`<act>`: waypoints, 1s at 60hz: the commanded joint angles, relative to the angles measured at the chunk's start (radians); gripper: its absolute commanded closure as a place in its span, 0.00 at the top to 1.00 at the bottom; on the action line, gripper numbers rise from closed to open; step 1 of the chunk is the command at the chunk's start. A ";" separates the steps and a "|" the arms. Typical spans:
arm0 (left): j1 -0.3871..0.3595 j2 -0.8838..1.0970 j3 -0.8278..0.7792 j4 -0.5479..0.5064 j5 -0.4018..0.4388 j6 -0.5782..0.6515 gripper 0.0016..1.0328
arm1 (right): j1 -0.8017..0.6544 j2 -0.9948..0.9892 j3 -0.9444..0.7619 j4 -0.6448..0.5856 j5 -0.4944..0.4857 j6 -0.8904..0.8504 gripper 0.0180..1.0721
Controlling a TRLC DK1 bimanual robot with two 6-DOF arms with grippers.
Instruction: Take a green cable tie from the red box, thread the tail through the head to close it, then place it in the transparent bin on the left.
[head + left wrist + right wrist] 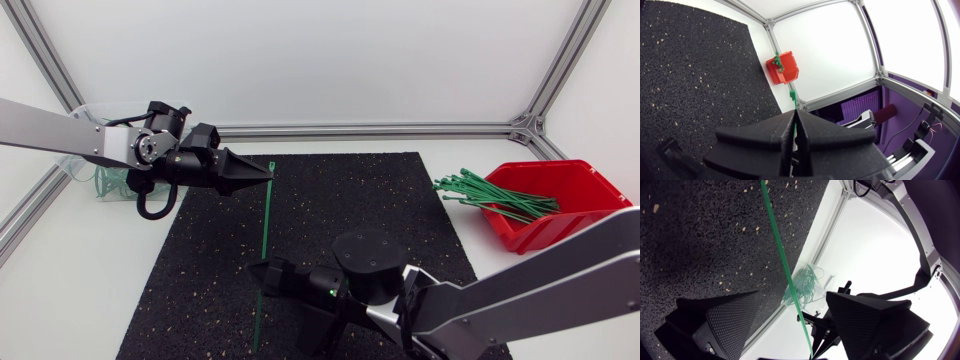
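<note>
1. Left gripper [268, 172]: my fingers are pressed together on the tie [265, 225] just behind its head [792, 95], which juts out past my fingertips. The left wrist view shows green in the seam between the fingers.
2. Tie: it is a single straight strip over the mat [350, 220]. Its long axis runs from my left fingertips toward the table's near edge, roughly square to the line of my left gripper.
3. Right gripper [792, 296]: my fingers are spread wide and hold nothing. The strip passes through the gap between them and, as far as I can see, touches neither finger. This gripper sits partway down the strip, well apart from the head, and the tail runs on beyond it.
4. Governing relation: the head is at my left gripper and the tail at my right, so my right arm is the nearer one to the free end. I judge that the next move calls for my right fingers to close across the strip and bend the tail round toward the held head.
5. Surroundings: the red box [560, 210] of spare ties stands well apart at my right. The bin [100, 180], with green ties already inside, stands near my left arm, so I judge that arm better placed for the drop.
</note>
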 commanded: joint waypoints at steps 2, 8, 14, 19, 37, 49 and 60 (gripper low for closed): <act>0.002 -0.023 -0.018 -0.012 0.020 0.017 0.03 | 0.012 0.025 -0.021 0.020 -0.005 -0.034 0.90; 0.003 -0.023 -0.010 -0.012 0.020 0.017 0.03 | 0.028 0.031 -0.027 0.026 -0.008 -0.032 0.90; 0.008 -0.022 0.007 -0.015 0.020 0.017 0.03 | 0.047 0.029 -0.041 0.032 -0.011 -0.028 0.89; 0.011 -0.023 0.015 -0.015 0.020 0.017 0.03 | 0.060 0.037 -0.041 0.037 -0.016 -0.026 0.89; 0.017 -0.025 0.025 -0.019 0.020 0.017 0.03 | 0.136 0.094 -0.044 0.054 0.005 -0.002 0.86; 0.028 -0.029 0.019 -0.019 0.020 0.017 0.03 | 0.167 0.097 -0.056 0.055 0.027 0.017 0.72; 0.026 -0.032 0.013 -0.019 0.020 0.021 0.03 | 0.169 0.108 -0.059 0.057 0.027 0.027 0.56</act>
